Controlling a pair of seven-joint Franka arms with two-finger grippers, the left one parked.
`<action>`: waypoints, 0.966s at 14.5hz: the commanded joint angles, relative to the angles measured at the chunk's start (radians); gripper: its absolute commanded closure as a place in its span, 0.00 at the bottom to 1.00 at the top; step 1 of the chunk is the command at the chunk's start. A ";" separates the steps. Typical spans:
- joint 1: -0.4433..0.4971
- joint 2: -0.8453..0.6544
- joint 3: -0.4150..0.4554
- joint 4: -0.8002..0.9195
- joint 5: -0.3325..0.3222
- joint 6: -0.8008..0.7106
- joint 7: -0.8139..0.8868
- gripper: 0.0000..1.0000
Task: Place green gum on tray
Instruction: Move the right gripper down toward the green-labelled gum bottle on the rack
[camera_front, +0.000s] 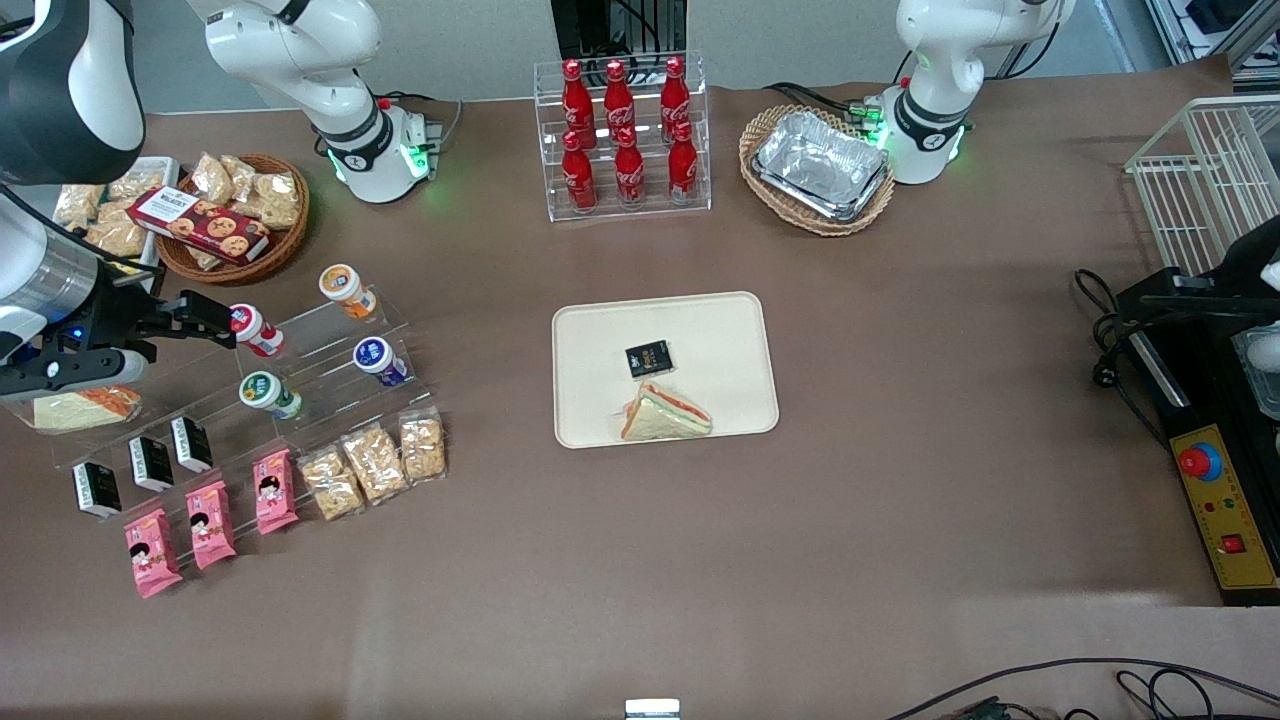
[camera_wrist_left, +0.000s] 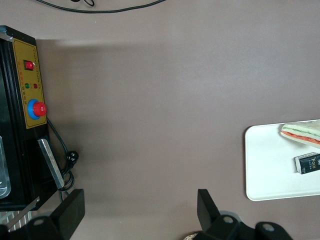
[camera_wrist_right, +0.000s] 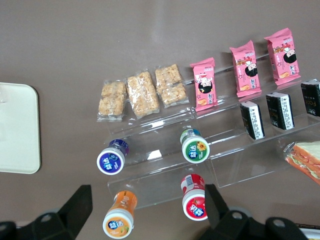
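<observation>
From my remote station, I see my gripper (camera_front: 205, 315) hovering above the clear stepped rack (camera_front: 300, 370) at the working arm's end of the table. Its two fingers (camera_wrist_right: 75, 207) are spread wide, holding nothing and touching nothing. In the wrist view the fingers frame the orange gum (camera_wrist_right: 119, 219) and the red gum (camera_wrist_right: 195, 202), which both lie on the rack well below the gripper.

The green gum (camera_front: 268, 394) lies on the rack's middle step, untouched, its lid visible to the front camera. The blue gum (camera_front: 380, 360) lies on the same step, closer to the table's centre. Pink packets (camera_front: 212, 522), black packets (camera_front: 150, 462) and clear bags of snacks (camera_front: 375, 462) sit on the lower steps, nearer the front edge.

The tray (camera_front: 600, 330) rests at the table's centre, well apart from the rack. It carries a sandwich (camera_front: 665, 413) and a small black packet (camera_front: 649, 358).
</observation>
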 joint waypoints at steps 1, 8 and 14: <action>0.002 -0.011 0.001 0.012 -0.003 -0.008 -0.012 0.00; 0.004 -0.014 0.004 -0.004 -0.001 -0.031 -0.014 0.00; -0.004 -0.016 -0.087 -0.018 -0.001 -0.030 -0.228 0.00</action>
